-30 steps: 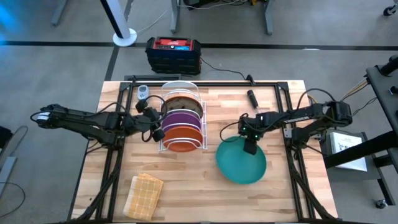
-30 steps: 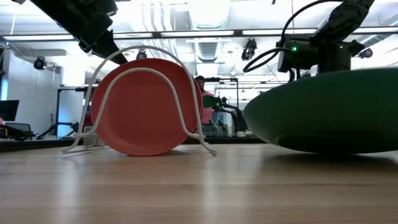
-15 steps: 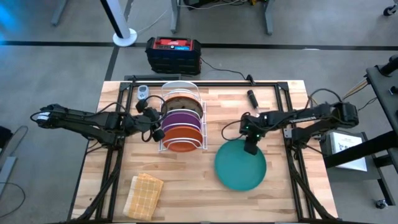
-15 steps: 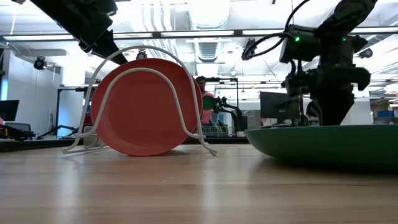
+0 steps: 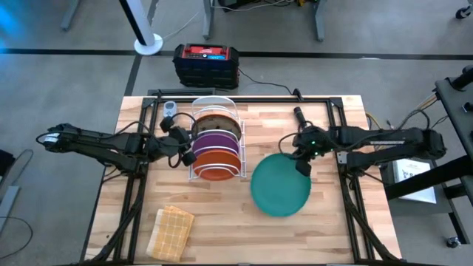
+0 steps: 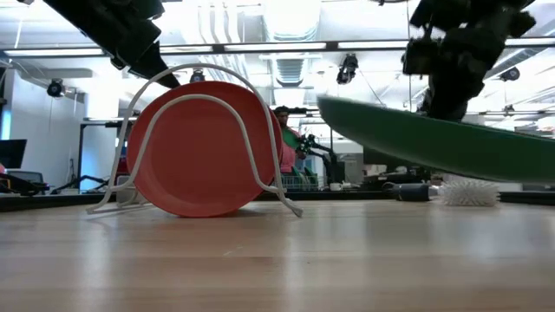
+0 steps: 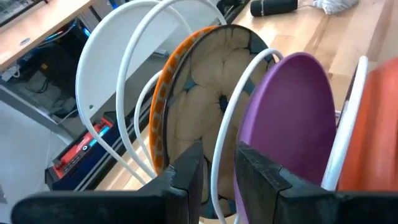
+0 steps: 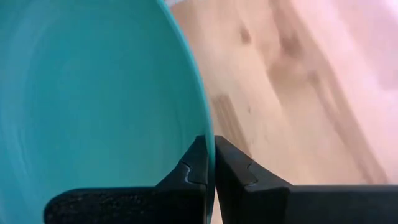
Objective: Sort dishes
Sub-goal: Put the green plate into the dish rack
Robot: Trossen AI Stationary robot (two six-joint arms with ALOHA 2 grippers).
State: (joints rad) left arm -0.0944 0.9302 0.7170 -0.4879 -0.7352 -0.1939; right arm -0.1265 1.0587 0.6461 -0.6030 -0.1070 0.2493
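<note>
Teal plate (image 5: 280, 185): pinched at its far-right rim by the right tool (image 5: 304, 167), lifted clear of the table (image 5: 325, 229), tilted. Left tool (image 5: 186, 157): beside the wire rack (image 5: 215, 103), fingers narrowly parted, empty. Handling advice: level the plate, carry it slowly; a rim pinch slips easily.

White wire rack (image 5: 215, 140) w/ upright round plates table centre; large teal-green round plate (image 5: 280, 185) to its right, off the table; tan woven cloth (image 5: 171, 232) front-left.
</note>
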